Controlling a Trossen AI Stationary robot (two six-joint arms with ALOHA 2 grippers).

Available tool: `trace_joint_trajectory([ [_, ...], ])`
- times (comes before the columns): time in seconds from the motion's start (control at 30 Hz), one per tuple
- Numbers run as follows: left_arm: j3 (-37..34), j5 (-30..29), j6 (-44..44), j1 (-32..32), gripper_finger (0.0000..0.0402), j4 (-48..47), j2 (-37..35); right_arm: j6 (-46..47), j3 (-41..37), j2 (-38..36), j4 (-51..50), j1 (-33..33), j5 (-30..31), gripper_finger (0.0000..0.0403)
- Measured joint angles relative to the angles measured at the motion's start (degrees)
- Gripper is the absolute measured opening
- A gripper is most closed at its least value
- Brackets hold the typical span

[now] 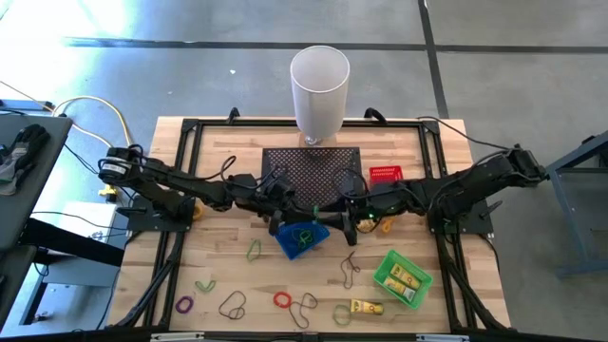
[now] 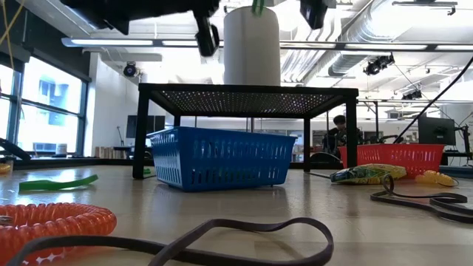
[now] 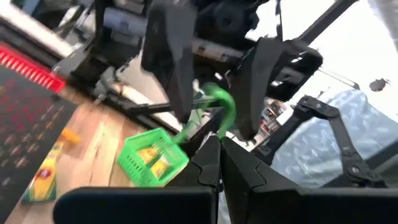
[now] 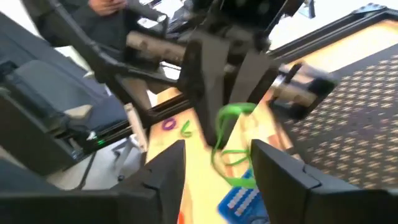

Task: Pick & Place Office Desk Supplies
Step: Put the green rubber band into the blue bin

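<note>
Handover of green band [image 3: 219,106] above blue basket [image 1: 302,238].
Left gripper [image 3: 219,148] pinched the band's end; right gripper [image 4: 217,155] stood parted around it.

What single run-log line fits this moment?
left claw: shut on green band | right claw: open | below: blue basket

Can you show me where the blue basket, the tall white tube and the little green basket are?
blue basket [image 2: 222,157]: low view, on its slatted front wall.
tall white tube [image 1: 319,87]: high view, on its rim.
little green basket [image 1: 388,259]: high view, on its rim.
</note>
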Motion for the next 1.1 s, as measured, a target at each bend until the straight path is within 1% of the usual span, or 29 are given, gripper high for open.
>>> trace_joint_trajectory([
  [0.1,0.0,1.3,2.5,-0.1,0.0000,-3.0,-2.7,0.2,0.0,0.0,0.0,2.0,0.0,0.0180],
  [0.2,0.0,2.4,5.1,-1.4,0.0000,-10.1,-6.9,1.7,0.0,0.0,-0.1,3.7,0.0,0.0180],
  [0.27,0.0,2.3,10.2,-3.5,0.0000,-15.4,-10.3,2.5,0.0,0.0,-0.1,4.7,0.2,0.0176],
  [0.3,0.0,1.0,12.9,-4.8,0.0000,-18.4,-12.1,2.7,0.0,0.2,-0.1,5.3,0.3,0.0175],
  [0.37,0.1,-3.9,16.6,-7.8,0.0000,-24.5,-15.1,3.0,0.0,0.2,-0.3,6.3,0.3,0.0172],
  [0.43,0.2,-9.7,18.1,-10.9,0.0000,-30.5,-17.7,3.2,0.0,0.2,-0.2,7.3,0.2,0.0169],
  [0.5,1.9,-15.0,19.1,-13.9,0.0000,-37.8,-19.7,3.1,0.0,0.2,-0.2,8.3,0.2,0.0166],
  [0.6,5.7,-23.3,19.5,-17.8,0.0000,-48.0,-20.5,3.0,0.0,0.2,-0.3,9.7,0.2,0.0162],
  [0.67,8.3,-28.4,18.8,-19.8,0.0000,-52.7,-19.4,3.0,0.0,0.2,-0.7,10.3,-0.3,0.0161],
  [0.77,12.5,-33.6,14.6,-20.6,0.0000,-56.5,-16.0,3.0,0.0,0.3,-1.8,10.6,-2.6,0.0161],
  [0.87,16.7,-36.0,11.2,-20.5,0.0000,-60.4,-10.7,3.2,0.0,0.3,-1.8,10.7,-5.8,0.0159],
  [0.93,19.9,-37.9,9.5,-20.5,0.0000,-64.9,-6.7,4.3,0.0,0.3,-2.0,11.2,-7.8,0.0157],
  [1.1,27.2,-38.7,3.1,-20.5,0.0000,-73.4,1.2,4.5,0.0,0.3,-2.9,13.8,-9.1,0.0148],
])
